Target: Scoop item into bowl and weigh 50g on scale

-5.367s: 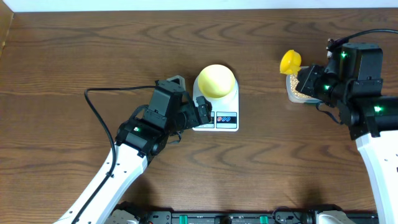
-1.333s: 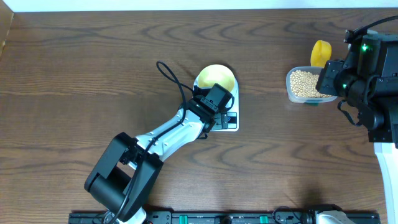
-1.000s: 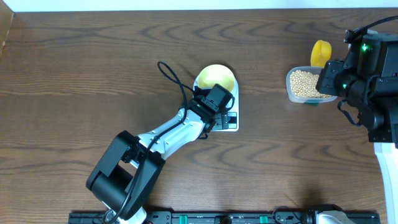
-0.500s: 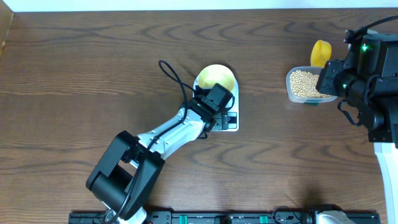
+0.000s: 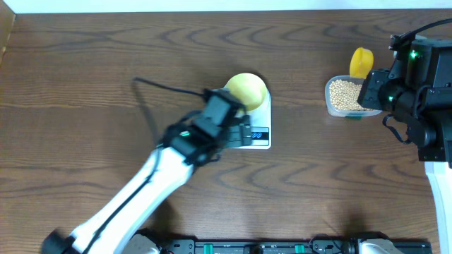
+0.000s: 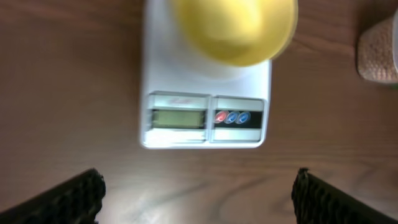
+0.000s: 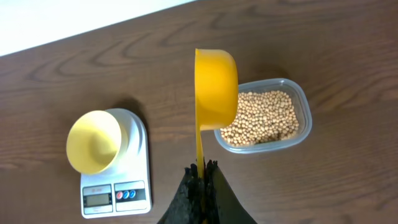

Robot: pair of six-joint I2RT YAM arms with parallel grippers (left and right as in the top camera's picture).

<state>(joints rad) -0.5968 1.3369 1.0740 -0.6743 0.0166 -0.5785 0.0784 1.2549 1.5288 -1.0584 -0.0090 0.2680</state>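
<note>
The pale-yellow bowl [image 5: 247, 89] stands empty on the white scale [image 5: 260, 136]; both also show in the left wrist view, the bowl [image 6: 233, 28] above the scale [image 6: 205, 93]. The beige beans [image 5: 343, 93] fill a clear tub [image 5: 329, 104]. My left gripper [image 6: 199, 199] is open and empty, just in front of the scale's display; in the overhead view it [image 5: 236, 132] is at the scale's left front. My right gripper [image 7: 202, 171] is shut on the handle of a yellow scoop [image 7: 216, 87], held empty above the tub's back edge.
In the right wrist view the tub [image 7: 303, 127] of beans [image 7: 264, 115] lies to the right of the scale [image 7: 118, 186] and bowl [image 7: 93, 142]. The brown wooden table [image 5: 85, 70] lies bare to the left and front.
My left gripper has turned at the scale, uncovering its buttons. The right gripper has tilted the scoop slightly.
</note>
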